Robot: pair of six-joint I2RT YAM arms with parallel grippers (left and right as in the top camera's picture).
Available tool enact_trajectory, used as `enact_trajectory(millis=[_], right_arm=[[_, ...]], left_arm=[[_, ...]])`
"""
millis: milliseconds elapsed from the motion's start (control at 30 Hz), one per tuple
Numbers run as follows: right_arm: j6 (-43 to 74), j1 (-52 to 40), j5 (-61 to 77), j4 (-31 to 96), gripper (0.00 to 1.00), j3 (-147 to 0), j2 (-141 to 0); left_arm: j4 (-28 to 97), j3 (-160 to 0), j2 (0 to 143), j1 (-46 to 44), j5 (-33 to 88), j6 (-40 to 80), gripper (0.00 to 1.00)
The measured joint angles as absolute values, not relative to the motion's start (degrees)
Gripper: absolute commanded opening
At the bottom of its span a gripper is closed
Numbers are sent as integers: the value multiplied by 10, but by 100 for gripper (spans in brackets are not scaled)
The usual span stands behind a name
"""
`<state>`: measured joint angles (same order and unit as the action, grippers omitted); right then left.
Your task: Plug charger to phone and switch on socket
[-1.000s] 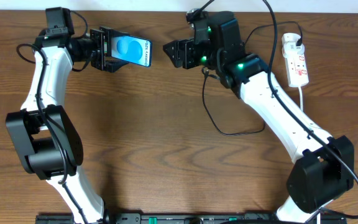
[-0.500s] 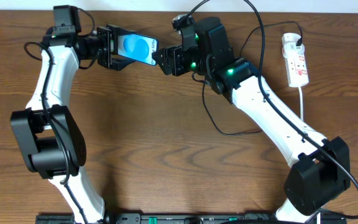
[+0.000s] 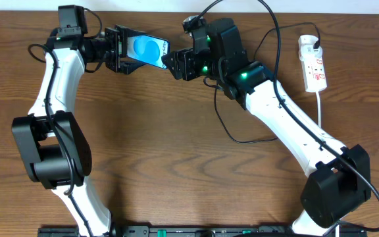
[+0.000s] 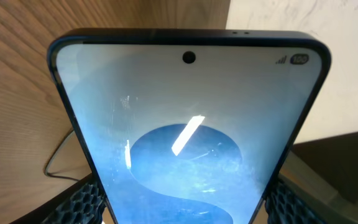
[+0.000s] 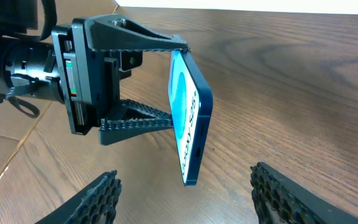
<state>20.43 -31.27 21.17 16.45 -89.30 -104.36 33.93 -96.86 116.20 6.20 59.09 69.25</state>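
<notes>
left gripper (image 3: 131, 52) pinches the phone (image 3: 147, 51) by its long edges at the table's far side. It's tilted, port end facing the right gripper (image 3: 176, 64), just beside it. Right fingers (image 5: 104, 190) are spread, nothing between them. Charger cable (image 3: 239, 141) loops under the right arm, tip not visible. I'd grip the connector near its tip, square it to the port, push straight. Phone: lit blue screen, black rim, smudged glass.
</notes>
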Motion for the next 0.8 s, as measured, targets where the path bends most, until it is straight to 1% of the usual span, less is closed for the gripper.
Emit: enact_trajectory(millis=[800], right_arm=[[204, -313, 204, 169, 66, -893, -1044]], left_arm=[[327, -969, 1162, 39, 637, 692, 7]])
